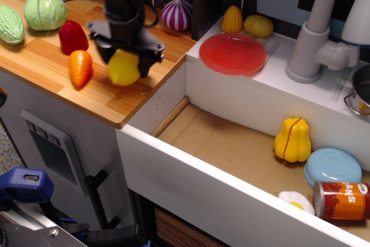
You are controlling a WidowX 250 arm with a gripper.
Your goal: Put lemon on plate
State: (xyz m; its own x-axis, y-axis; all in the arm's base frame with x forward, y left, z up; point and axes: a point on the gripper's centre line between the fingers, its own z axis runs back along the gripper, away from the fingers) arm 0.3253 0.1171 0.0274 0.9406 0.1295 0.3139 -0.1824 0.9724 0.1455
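Note:
The bright yellow lemon (124,67) is held between the fingers of my black gripper (125,62), on the wooden counter (115,99) near its right edge. The gripper is shut on it and comes down from above; its fingers cover the lemon's top. The flat red plate (233,53) lies on the white sink ledge to the right, apart from the lemon, with nothing on it.
An orange carrot (80,67), a red pepper (73,37), a green cabbage (45,11), a green gourd (10,24) and a purple onion (177,14) sit on the counter. Corn (232,19) and a dull yellow fruit (259,25) stand behind the plate. A squash (293,139), blue plate (332,167) and can (342,200) lie in the sink.

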